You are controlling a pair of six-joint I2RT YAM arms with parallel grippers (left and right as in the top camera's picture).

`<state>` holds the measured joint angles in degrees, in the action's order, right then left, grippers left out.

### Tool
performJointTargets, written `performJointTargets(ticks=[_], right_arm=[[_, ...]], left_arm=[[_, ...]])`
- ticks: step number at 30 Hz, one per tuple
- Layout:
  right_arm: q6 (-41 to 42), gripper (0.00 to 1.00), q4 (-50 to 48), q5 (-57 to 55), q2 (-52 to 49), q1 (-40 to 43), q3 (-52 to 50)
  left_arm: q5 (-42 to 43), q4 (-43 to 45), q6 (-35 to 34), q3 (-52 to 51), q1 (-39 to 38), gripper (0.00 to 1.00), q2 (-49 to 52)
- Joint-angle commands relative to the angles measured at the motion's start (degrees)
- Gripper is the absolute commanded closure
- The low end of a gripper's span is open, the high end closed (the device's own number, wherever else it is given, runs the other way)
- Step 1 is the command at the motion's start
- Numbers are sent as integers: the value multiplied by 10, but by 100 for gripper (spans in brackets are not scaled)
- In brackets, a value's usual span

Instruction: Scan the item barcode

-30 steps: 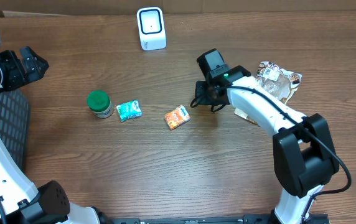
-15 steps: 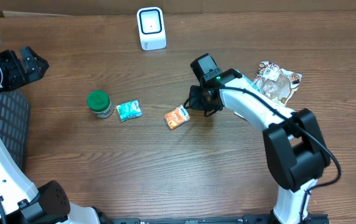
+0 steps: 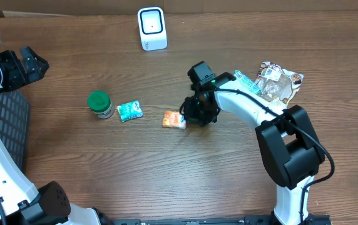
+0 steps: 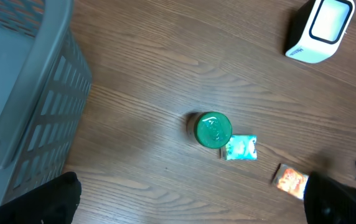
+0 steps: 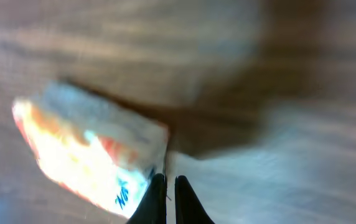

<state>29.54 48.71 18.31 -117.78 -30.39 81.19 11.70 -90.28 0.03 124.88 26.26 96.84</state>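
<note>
Here, closed fingers nose at the snack packet
The right gripper has its jaws pressed together with nothing between them, tips right at one edge of the orange packet, which lies flat on the table, well apart from the white scanner; likely a nudge to set up a grasp. The left gripper hangs wide apart and empty beside the basket, out of the way

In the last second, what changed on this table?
The right gripper, shut, swept left to the orange packet and nudged it; the packet turned and slid slightly left. Nothing was grasped. The green-lidded jar, teal packet and white scanner stayed put.
</note>
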Motion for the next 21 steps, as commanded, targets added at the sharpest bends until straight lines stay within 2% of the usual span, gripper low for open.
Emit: performJointTargets(ticks=[1, 7, 14, 15, 18, 19, 21], right_arm=[[-11, 96, 14, 30, 0, -28, -2], [-26, 96, 51, 32, 0, -45, 7], [-61, 95, 123, 2, 15, 9, 73], [-71, 89, 123, 3, 18, 19, 79], [-106, 57, 106, 33, 19, 42, 82], [-115, 52, 100, 46, 17, 48, 80], [-121, 48, 87, 68, 14, 52, 73]], left_arm=[[-1, 1, 9, 1, 1, 0, 6], [-1, 1, 9, 1, 1, 1, 6], [-1, 1, 9, 1, 1, 0, 6], [-1, 1, 9, 1, 1, 0, 6], [-1, 1, 9, 1, 1, 0, 6], [-1, 1, 9, 1, 1, 1, 6], [-1, 1, 9, 1, 1, 1, 6]])
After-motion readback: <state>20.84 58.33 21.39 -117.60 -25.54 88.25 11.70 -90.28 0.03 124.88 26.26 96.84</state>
